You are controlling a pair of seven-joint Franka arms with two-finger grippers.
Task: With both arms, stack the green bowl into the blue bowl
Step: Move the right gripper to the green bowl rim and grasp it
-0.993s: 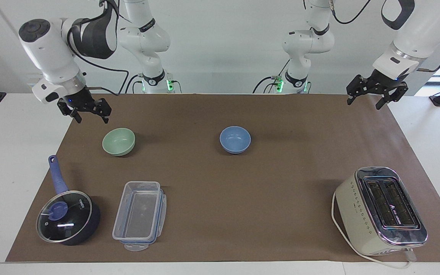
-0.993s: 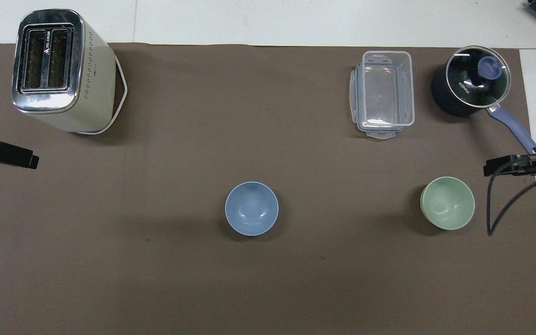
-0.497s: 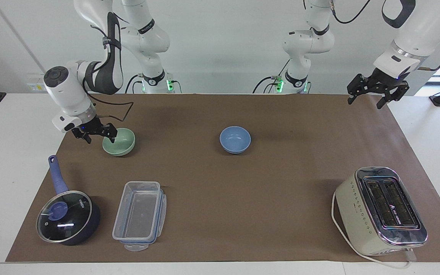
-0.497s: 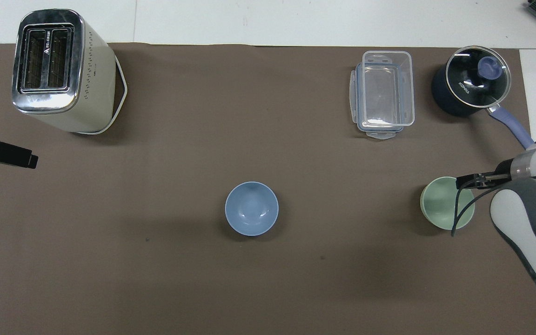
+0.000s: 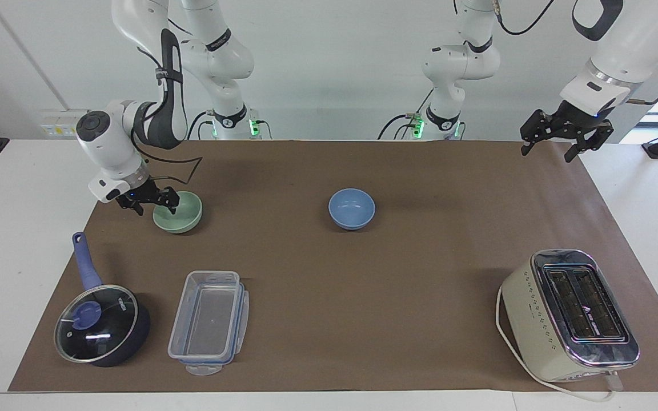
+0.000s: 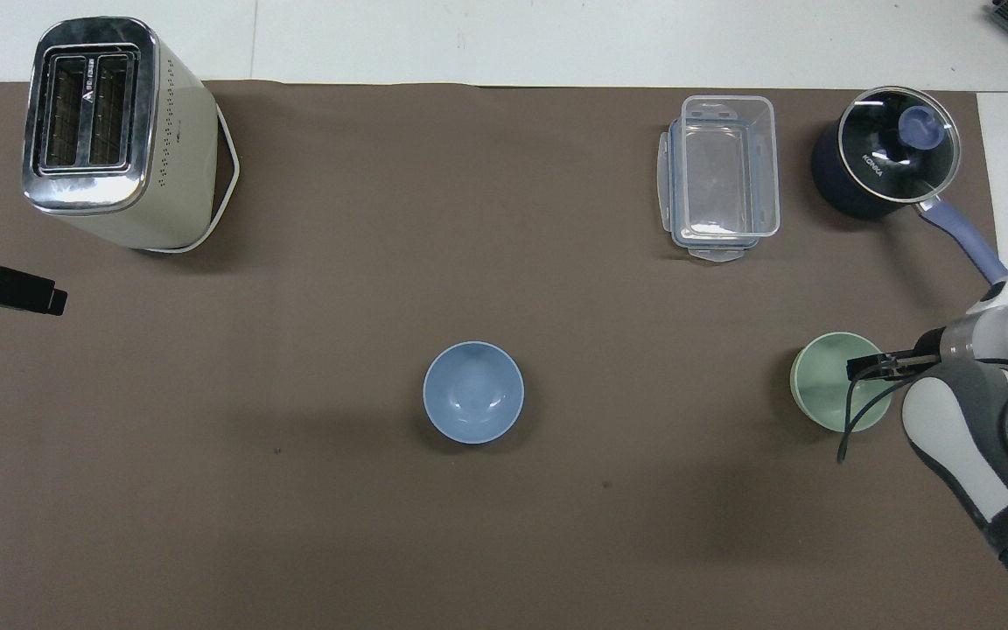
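The green bowl (image 5: 180,213) (image 6: 823,394) stands on the brown mat (image 5: 329,274) toward the right arm's end. My right gripper (image 5: 155,205) (image 6: 870,367) is low at the bowl's rim and open, with one finger over the inside and one outside. I cannot tell whether it touches. The blue bowl (image 5: 352,208) (image 6: 472,392) stands empty mid-table. My left gripper (image 5: 552,147) (image 6: 5,293) is open and empty, raised over the mat's edge at the left arm's end, where it waits.
A cream toaster (image 5: 569,314) (image 6: 110,131) stands farther from the robots at the left arm's end. A clear plastic container (image 5: 209,322) (image 6: 723,175) and a dark blue lidded saucepan (image 5: 100,322) (image 6: 885,162) lie farther out than the green bowl.
My right gripper has come down from the air onto the green bowl's rim and edged a little further over it. The left gripper and both bowls have hardly moved.
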